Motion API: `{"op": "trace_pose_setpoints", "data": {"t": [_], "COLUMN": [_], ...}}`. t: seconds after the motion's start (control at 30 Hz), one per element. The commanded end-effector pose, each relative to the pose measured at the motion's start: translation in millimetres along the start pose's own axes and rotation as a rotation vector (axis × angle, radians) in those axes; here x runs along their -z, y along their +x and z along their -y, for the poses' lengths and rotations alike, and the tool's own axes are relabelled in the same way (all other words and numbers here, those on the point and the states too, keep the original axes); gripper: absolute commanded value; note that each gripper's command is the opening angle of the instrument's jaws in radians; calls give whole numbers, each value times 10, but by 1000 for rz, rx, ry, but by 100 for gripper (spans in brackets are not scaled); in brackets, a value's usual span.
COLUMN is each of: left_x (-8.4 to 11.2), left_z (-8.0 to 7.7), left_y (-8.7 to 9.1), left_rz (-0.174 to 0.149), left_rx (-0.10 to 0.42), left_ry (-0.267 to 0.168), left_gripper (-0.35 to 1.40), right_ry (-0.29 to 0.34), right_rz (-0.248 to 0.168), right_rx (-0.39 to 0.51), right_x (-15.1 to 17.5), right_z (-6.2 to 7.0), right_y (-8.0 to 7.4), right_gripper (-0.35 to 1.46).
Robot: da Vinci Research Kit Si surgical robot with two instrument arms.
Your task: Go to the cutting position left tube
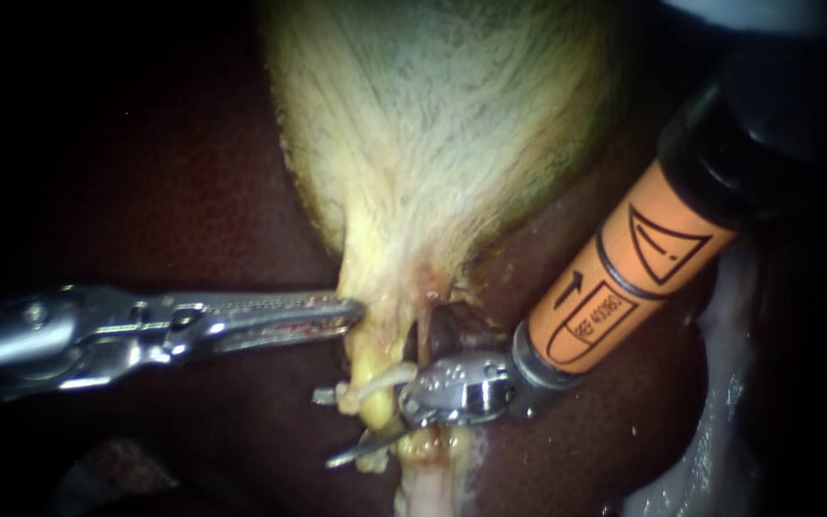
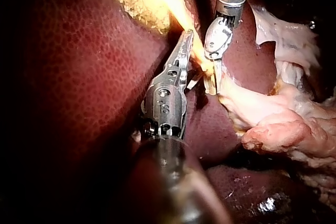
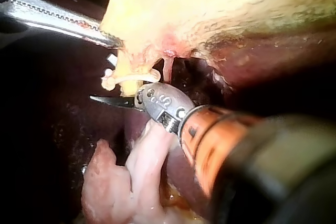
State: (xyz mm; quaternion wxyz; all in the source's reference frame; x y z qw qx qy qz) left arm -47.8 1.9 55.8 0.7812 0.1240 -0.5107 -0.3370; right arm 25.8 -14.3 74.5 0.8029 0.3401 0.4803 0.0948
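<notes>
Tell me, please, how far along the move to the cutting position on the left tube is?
Done: the silver left instrument grips the pale yellow gallbladder at its neck, and white clips sit on the yellow left tube. In hand: the orange-shafted right instrument has its tip at that tube, beside the clips. Left: the tube looks uncut.

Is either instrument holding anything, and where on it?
The left tool grips the pale yellow gallbladder at its narrow neck's edge; the right tool holds nothing.
</notes>
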Motion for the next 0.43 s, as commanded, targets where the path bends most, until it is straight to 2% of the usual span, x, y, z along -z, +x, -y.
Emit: {"op": "trace_pose_setpoints", "data": {"t": [0.03, 0.43], "left_x": [0, -1], "left_z": [0, 0], "left_y": [0, 1], "left_rz": [0, 0], "left_rx": [0, -1], "left_ry": [0, 2], "left_gripper": [-13, -13], "right_ry": [0, -2], "right_rz": [1, 1], "right_rx": [0, 2], "right_x": [0, 7], "right_z": [0, 0], "right_y": [0, -3], "right_gripper": [126, 128]}}
